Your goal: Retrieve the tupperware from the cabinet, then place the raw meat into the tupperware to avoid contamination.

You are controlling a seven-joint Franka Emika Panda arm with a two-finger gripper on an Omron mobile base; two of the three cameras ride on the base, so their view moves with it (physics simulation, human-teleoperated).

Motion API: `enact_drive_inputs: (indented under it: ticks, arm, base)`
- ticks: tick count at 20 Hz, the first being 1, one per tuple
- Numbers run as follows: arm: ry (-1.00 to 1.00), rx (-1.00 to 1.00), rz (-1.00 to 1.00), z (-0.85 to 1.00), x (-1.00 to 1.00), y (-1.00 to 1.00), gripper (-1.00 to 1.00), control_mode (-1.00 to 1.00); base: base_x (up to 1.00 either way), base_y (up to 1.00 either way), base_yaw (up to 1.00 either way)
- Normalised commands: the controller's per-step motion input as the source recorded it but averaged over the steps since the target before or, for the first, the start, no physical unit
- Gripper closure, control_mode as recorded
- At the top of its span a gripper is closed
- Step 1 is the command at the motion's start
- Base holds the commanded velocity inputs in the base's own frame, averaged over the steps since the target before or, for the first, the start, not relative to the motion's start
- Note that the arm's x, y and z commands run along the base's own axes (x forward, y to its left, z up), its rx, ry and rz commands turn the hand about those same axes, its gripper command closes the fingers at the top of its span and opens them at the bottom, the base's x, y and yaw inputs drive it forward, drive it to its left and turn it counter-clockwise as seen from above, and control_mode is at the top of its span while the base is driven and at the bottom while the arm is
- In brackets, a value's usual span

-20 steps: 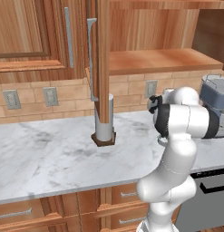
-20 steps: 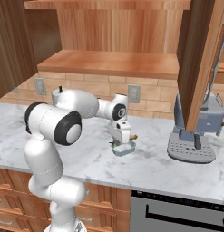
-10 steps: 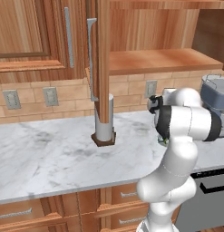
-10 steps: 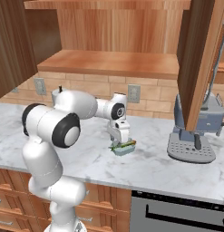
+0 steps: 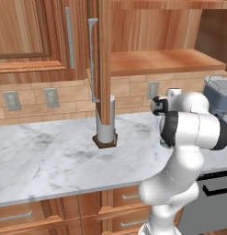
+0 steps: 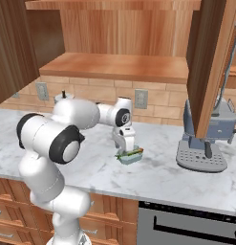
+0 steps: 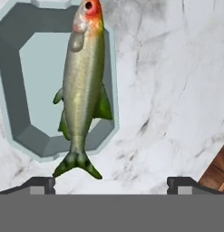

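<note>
**Fish lies on the tub, gripper wide open**

Your gripper (image 7: pixel 111 183) is wide open and holds nothing. The raw meat (image 7: pixel 83 86) lies across the tupperware (image 7: pixel 27 81), its tail poking over the rim. The tupperware sits on the bench (image 6: pixel 153 177) under the gripper. The placing step looks nearly done. Next, lift straight up and don't bump the tail.

Raw meat (image 7: pixel 82 86) across the tupperware (image 7: pixel 31 81) rim (tail overhanging), on counter (image 7: pixel 177 90).
</note>
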Motion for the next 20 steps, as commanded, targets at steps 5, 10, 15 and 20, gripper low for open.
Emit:
enact_drive_inputs:
  ticks: [5,10,15,20]
  arm:
    - [-0.11,-0.07,-0.02,0.10,-0.69,0.31,-1.00,-1.00]
    - [-0.20,-0.06,0.00,0.19,-0.88,0.32,-1.00,-1.00]
    - [-0.14,-0.05,0.00,0.28,-0.68,0.34,-1.00,-1.00]
    - [0.00,0.00,0.03,0.47,-0.15,0.48,-1.00,-1.00]
  base:
    - [0.00,0.00,0.00]
    - [0.00,0.00,0.00]
    - [0.00,0.00,0.00]
    - [0.00,0.00,0.00]
